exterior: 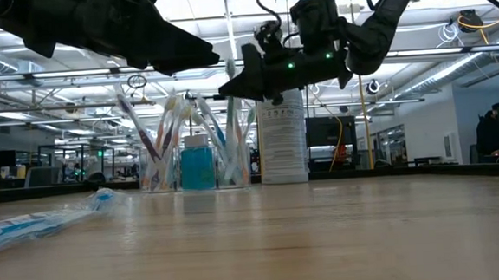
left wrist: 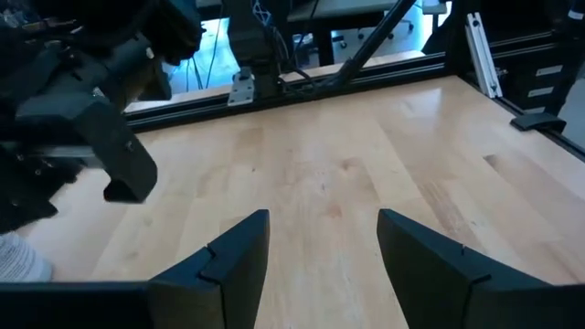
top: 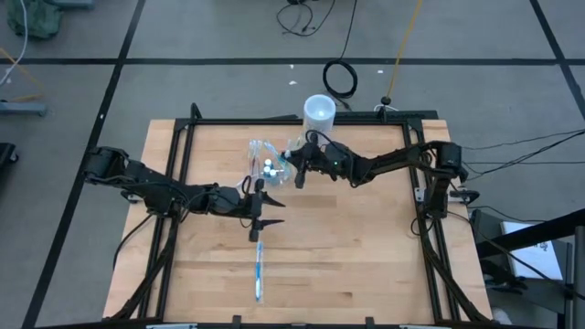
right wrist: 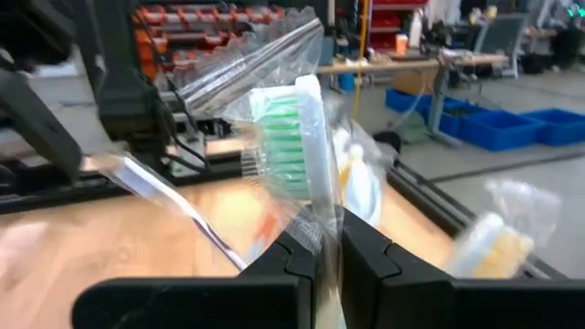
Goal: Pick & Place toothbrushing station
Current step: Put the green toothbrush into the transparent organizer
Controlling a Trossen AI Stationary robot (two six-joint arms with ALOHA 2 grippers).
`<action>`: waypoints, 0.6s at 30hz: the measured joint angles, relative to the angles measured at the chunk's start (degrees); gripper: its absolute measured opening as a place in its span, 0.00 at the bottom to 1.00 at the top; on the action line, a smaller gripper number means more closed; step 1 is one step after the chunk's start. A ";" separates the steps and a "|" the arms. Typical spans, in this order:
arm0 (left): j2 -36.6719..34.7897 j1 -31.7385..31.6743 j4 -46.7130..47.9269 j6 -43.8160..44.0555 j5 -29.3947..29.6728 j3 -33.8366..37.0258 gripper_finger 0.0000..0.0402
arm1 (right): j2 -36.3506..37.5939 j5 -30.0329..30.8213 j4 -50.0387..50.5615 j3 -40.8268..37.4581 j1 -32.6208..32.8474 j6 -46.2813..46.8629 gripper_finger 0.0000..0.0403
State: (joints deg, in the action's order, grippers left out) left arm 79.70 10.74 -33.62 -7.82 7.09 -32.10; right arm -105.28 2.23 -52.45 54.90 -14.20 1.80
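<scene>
Pinching a wrapped toothbrush (right wrist: 306, 137) over the tray (top: 265, 163), right gripper (top: 299, 176) at table's 12 o'clock, left gripper (top: 260, 217) open at centre, empty.

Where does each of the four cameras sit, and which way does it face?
High view: overhead, straight down on the wooden table; both arms show.
Low view: table height, level across; clear plastic toothbrush tray, tall white cup, arms overhead.
Left wrist view: past the open left gripper at bare wood.
Right wrist view: past the right gripper, shut on a wrapped green-bristled toothbrush.
Shared: high and low views both show a wrapped blue toothbrush.
</scene>
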 joint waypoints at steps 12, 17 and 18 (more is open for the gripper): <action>0.00 -1.78 -0.03 -2.14 -0.02 -0.01 0.53 | 0.14 2.24 8.11 0.33 -1.78 5.07 0.03; 0.00 -2.09 -0.03 -0.83 -0.02 0.00 0.53 | 0.14 2.23 8.04 0.30 -1.90 4.91 0.06; 0.00 -2.09 -0.03 -0.25 -0.02 0.00 0.53 | 0.14 2.24 8.03 0.30 -1.90 4.36 0.08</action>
State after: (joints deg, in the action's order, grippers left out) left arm 79.70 8.64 -33.65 -8.07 7.07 -32.11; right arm -105.14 4.47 -44.42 55.20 -16.10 6.16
